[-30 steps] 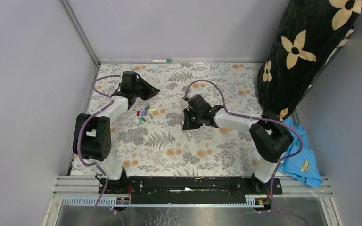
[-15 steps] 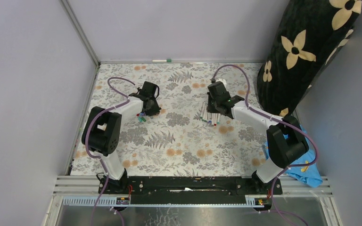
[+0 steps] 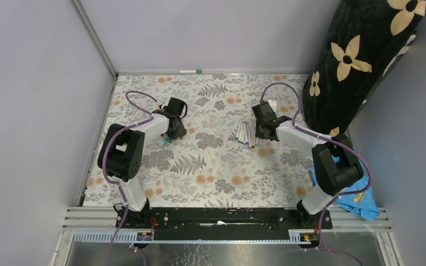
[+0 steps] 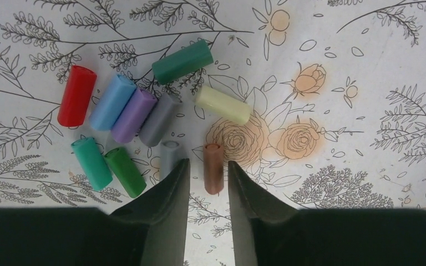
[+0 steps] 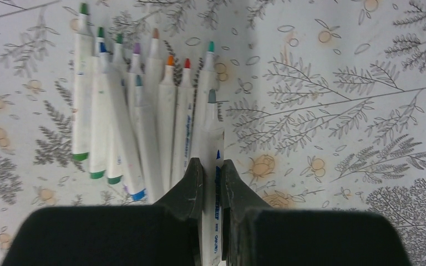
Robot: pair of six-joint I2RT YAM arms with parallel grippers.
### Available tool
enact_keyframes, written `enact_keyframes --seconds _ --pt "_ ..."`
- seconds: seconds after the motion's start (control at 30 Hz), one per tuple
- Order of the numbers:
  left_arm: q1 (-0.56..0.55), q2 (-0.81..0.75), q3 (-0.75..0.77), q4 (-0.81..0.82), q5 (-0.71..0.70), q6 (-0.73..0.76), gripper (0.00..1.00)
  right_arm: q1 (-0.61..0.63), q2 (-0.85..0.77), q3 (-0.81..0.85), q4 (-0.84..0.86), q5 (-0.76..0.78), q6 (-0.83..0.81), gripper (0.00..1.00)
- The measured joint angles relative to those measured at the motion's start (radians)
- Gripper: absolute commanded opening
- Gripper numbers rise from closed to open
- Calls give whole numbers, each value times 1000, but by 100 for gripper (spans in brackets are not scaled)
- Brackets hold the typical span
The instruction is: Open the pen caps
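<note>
L gripper (image 4: 208, 165) jaws open astride brown cap (image 4: 213, 172) by cap pile (image 4: 133, 115); R gripper (image 5: 211, 166) jaws clamp grey-tip pen (image 5: 212, 130) beside uncapped row (image 5: 144, 116), prob sorting.

Pen caps (image 3: 168, 136) lie left of pens (image 3: 245, 133) on table (image 3: 211, 166).

The caps (image 4: 133, 115) are red, light blue, purple, grey, dark green, pale yellow, teal, green and brown (the tablecloth (image 4: 338, 66) shows grey leaves, orange flowers); each pen (image 5: 166, 127) is white.
</note>
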Motion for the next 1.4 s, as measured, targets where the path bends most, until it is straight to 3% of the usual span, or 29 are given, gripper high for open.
enact_keyframes --seconds 0.27,0.43,0.5,0.6,0.87,0.93,0.97,1.0,1.03,1.07,1.1,1.4 --pt "0 0 0 -2 -4 0 46 -35 37 -28 4 16 -2 15" --pt "0 -4 0 -3 -4 0 51 -49 68 -28 14 15 -3 24" --pt "0 -8 0 -4 -4 0 59 -53 82 -29 21 14 -2 29" --pt "-1 -14 0 -5 -3 -2 63 -55 102 -30 31 9 -2 35" --pt "-2 -29 0 -7 -3 -3 72 -55 105 -30 43 -6 -3 41" --pt "-3 -29 0 -7 -3 -3 78 -55 105 -30 43 -8 -3 46" --pt "-4 -31 0 -8 -4 -3 96 -55 105 -30 43 -8 -2 50" --pt "-5 -33 0 -9 -4 -3 98 -55 105 -30 43 -8 -3 55" --pt "-7 -37 0 -10 -4 0 99 -55 104 -30 43 -8 -3 70" --pt "-8 -44 0 -10 -4 -3 99 -55 103 -30 43 -7 -5 91" --pt "-9 -53 0 -10 -5 -6 99 -55 98 -31 43 -5 -9 98" --pt "-15 -224 0 -10 -8 -8 99 -55 -121 -53 47 -11 -94 100"
